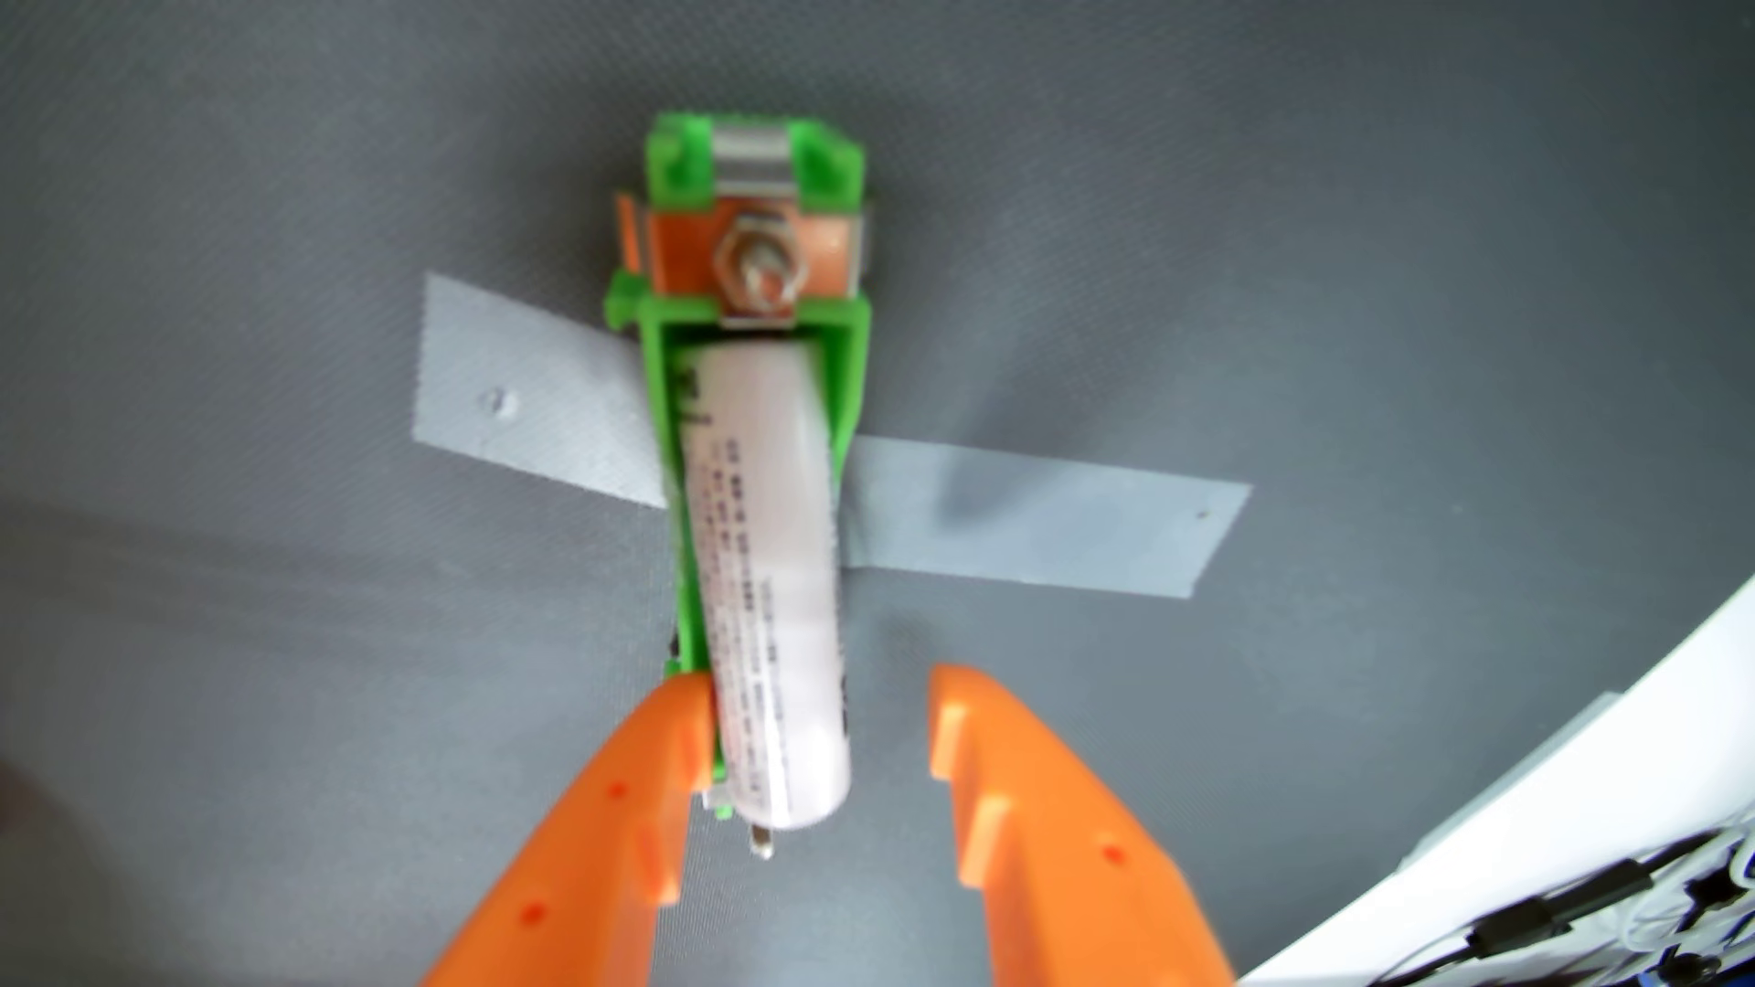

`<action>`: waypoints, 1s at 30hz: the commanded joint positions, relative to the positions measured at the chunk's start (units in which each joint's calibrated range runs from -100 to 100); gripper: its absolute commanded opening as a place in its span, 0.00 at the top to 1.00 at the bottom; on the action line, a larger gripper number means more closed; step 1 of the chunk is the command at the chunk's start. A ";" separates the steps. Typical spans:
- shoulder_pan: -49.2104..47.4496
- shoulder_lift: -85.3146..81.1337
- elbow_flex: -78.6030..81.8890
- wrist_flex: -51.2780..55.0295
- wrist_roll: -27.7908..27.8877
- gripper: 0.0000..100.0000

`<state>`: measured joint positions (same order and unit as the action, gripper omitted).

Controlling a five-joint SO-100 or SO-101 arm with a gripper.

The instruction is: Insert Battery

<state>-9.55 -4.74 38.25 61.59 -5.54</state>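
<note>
A white cylindrical battery (764, 579) with small printed text lies lengthwise in a green plastic holder (750, 313). Its far end sits inside the holder near a copper plate with a metal nut (755, 261). Its near end sticks out past the holder's near end and looks slightly raised. My gripper (817, 702) has two orange fingers and is open. The left finger (655, 759) touches or nearly touches the battery's near end and the holder. The right finger (969, 740) stands apart from the battery.
The holder is fixed to a dark grey mat (285, 664) by strips of grey tape (1035, 522). A white edge with black cables (1567, 883) lies at the bottom right.
</note>
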 commanded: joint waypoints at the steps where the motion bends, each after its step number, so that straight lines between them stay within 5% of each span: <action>1: -0.37 -0.97 -0.47 0.39 0.34 0.86; 30: -0.49 -7.39 -0.56 2.85 0.44 0.78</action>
<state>-9.95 -10.15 38.25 64.18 -5.34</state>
